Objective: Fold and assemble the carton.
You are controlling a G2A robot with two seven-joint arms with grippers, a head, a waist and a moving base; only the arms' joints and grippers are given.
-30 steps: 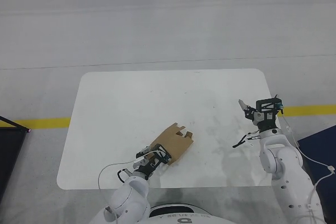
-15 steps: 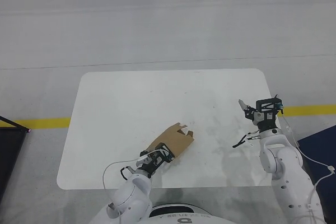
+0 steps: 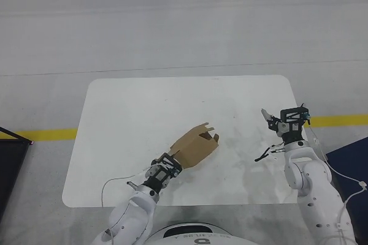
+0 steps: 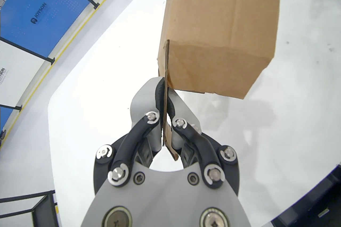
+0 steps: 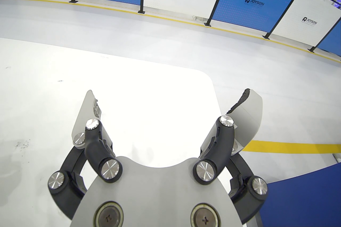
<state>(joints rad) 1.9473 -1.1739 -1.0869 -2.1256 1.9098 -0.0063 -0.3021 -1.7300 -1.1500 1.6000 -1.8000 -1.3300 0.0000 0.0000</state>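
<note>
The left tool (image 4: 165, 103) is clenched on one edge of the carton (image 4: 221, 25), which is opened into a box shape over the near middle of the tabletop (image 3: 141, 110). The right tool (image 5: 169, 95) hangs spread wide, grasping nothing, at the right edge.

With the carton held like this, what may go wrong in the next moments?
1. The left pincer grips the carton by one thin flap only; the flap might bend or slip out.
2. The right pincer is open and far away by the table edge, so nothing supports the half-opened carton; it might collapse flat.
</note>
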